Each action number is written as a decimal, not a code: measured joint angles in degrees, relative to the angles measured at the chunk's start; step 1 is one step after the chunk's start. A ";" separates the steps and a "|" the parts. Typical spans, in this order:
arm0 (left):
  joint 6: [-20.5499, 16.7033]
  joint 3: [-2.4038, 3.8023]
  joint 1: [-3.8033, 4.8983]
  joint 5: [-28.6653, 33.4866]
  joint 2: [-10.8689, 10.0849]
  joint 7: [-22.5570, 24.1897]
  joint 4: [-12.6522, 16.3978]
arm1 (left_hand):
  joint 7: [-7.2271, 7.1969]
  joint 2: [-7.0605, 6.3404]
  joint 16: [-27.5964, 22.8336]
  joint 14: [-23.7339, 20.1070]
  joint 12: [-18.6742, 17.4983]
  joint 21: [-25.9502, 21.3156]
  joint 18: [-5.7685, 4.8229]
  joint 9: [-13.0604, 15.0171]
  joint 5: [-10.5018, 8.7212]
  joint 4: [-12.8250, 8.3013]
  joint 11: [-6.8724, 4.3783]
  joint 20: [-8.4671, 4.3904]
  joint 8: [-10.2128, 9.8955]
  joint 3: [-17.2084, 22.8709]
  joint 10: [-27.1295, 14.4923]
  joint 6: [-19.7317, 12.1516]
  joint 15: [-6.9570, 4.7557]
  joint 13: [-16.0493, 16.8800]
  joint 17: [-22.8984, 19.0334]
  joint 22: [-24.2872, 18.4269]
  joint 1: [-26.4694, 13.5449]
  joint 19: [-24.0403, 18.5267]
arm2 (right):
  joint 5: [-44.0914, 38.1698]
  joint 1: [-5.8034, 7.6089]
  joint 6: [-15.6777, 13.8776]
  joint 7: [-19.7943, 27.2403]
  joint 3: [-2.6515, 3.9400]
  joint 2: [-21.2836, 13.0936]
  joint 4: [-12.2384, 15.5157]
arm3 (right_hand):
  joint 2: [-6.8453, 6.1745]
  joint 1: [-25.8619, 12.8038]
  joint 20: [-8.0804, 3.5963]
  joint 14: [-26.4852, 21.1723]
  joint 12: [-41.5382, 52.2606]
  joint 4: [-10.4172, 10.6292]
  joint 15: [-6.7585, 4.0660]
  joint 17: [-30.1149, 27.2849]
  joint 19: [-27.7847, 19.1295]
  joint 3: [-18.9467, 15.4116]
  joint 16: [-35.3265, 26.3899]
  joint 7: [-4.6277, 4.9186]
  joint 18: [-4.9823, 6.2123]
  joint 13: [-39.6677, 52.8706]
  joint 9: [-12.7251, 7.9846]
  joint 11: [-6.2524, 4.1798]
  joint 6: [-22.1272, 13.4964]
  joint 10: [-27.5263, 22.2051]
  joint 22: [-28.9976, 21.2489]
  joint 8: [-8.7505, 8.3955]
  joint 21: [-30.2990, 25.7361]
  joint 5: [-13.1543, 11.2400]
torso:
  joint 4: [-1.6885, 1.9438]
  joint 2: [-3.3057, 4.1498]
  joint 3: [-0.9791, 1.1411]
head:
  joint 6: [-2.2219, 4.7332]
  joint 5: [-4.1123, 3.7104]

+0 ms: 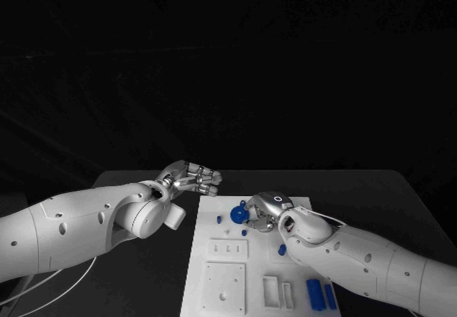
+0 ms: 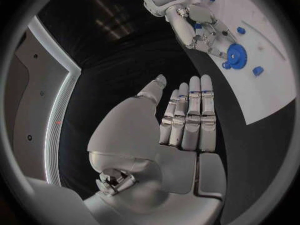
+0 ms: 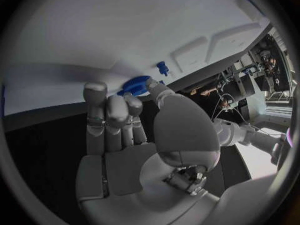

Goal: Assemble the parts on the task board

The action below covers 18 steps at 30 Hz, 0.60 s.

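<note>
The white task board (image 1: 217, 272) lies in the middle of the black table. Over its far part my right hand (image 1: 265, 212) pinches a blue gear (image 1: 239, 213) between thumb and fingers, just above the board's surface. The gear (image 2: 236, 56) also appears in the left wrist view, held by the right hand (image 2: 199, 24), and the gear (image 3: 134, 84) sits at the fingertips in the right wrist view. My left hand (image 1: 191, 178) hovers off the board's far left corner, fingers stretched out and holding nothing.
Small blue pegs (image 1: 220, 219) (image 1: 244, 232) (image 1: 282, 249) stand on the board near the right hand. Two blue cylinders (image 1: 314, 294) lie at its near right. Raised white blocks (image 1: 228, 249) and slots (image 1: 271, 291) fill the near half. Black table surrounds the board.
</note>
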 measured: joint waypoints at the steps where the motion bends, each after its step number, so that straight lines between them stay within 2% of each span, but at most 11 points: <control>1: 0.00 0.00 0.00 0.00 -0.02 0.00 0.00 | 0.00 0.00 0.00 0.00 0.00 0.00 0.00 0.00 0.00 0.00 0.00 0.00 0.00 0.00 0.00 0.00 0.00 0.00 0.00 0.00 0.00 0.00 | 0.18 -0.02 -0.13 0.02 -0.02 -0.21 0.17 | 0.00 0.00 0.00 0.00 0.00 0.00 0.00 0.00 0.00 0.00 0.00 -0.05 0.01 0.01 -0.01 0.03 0.26 -0.01 0.00 0.00 0.00 0.14 | 0.00 -0.01 0.00 | 0.02 -0.03; 6: 0.00 0.00 0.00 0.00 -0.12 -0.02 0.00 | 0.00 0.00 0.00 0.00 0.00 0.00 0.00 0.00 0.00 0.00 0.00 0.00 0.00 0.00 0.00 0.00 0.00 0.00 0.00 -0.09 0.00 0.00 | 1.33 -0.09 -1.11 0.04 0.08 -1.80 1.39 | 0.00 0.00 0.00 0.22 0.00 -0.17 0.22 -0.13 0.00 0.48 0.03 0.14 0.00 0.01 -0.05 0.32 0.52 -0.11 0.00 0.04 0.00 0.21 | -0.08 -0.03 0.01 | 0.15 -0.10; 11: 0.00 0.00 0.00 0.00 -0.21 -0.03 0.00 | 0.00 0.00 0.00 0.00 0.00 0.00 0.00 0.00 0.00 0.00 0.00 0.00 0.00 0.00 0.00 0.00 0.00 0.00 0.00 -0.09 0.00 0.00 | 2.81 -0.09 -2.88 0.26 0.73 -3.39 3.22 | 0.00 0.00 0.21 0.22 0.00 -0.17 0.22 -0.25 0.21 0.48 0.03 0.14 0.01 -0.10 -0.05 0.33 0.52 -0.11 -0.01 0.04 0.00 0.21 | -0.12 -0.05 0.00 | 0.37 -0.26; 18: -0.01 0.00 0.00 0.00 -0.31 -0.04 -0.06 | 0.01 0.00 0.00 0.00 0.00 0.00 0.01 0.00 0.00 0.00 0.00 0.21 0.00 0.00 0.00 0.01 0.00 0.00 0.00 -0.09 0.00 0.21 | 6.58 -0.08 -6.44 2.11 2.65 -6.61 6.13 | -0.32 0.32 0.21 0.22 0.00 -0.98 0.22 -0.39 0.21 0.89 -0.19 0.35 0.01 -0.13 -0.05 0.63 1.09 -0.21 -0.01 0.04 0.00 1.30 | -0.13 -0.07 0.08 | 0.73 -0.61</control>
